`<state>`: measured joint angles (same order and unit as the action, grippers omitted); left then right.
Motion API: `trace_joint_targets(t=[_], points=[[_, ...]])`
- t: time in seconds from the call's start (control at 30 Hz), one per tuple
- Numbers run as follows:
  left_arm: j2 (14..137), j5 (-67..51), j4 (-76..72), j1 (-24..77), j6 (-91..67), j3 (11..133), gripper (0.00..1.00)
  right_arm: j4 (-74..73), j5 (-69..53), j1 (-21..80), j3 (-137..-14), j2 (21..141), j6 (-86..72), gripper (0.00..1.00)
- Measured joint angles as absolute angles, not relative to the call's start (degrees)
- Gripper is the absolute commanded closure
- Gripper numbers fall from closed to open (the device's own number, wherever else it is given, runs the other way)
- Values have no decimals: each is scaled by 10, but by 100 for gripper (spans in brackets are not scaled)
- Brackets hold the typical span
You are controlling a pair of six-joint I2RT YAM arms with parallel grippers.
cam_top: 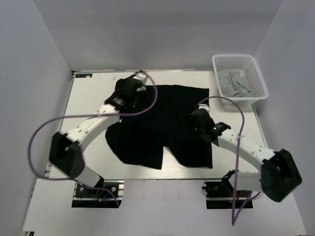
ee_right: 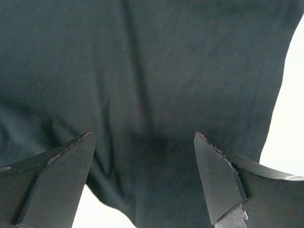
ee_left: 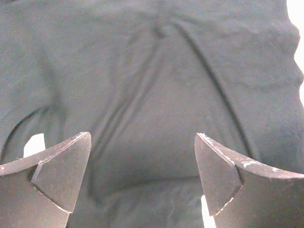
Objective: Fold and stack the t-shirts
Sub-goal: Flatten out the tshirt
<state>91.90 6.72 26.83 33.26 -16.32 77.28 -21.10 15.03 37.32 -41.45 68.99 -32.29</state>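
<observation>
The black t-shirt (cam_top: 162, 125) lies rumpled on the bench (cam_top: 88, 98) beside the white mesh basket (cam_top: 241, 58), which holds the grey t-shirt (cam_top: 234, 83). It looks limp and light, so a hem or sleeve edge seems the best place to pinch it. The left hand (ee_left: 142, 137) and right hand (ee_right: 142, 135) hover over it, fingers wide apart and empty, with bare bench on the side away from the basket.

The white tabletop (cam_top: 91, 91) carries a black t-shirt (cam_top: 157, 128), spread loosely across its middle and wrinkled, reaching from near the far edge almost to the near edge. Bare surface shows along the left side and in a notch at the shirt's near edge. A white mesh basket (cam_top: 231, 56) sits at the far right corner.
</observation>
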Motion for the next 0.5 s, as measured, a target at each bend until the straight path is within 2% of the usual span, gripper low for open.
trace_joint_targets(t=[0.1,0.17,0.4,0.5], points=[[822,113,251,324,-199,674,0,-186,157,343,-444,743,-308,10],[820,143,244,315,-224,634,0,-173,154,319,-460,779,-298,10],[980,156,246,275,-267,585,0,-145,92,245,-504,924,-275,10],[1002,147,237,256,-276,593,0,-122,68,225,-525,948,-268,10]])
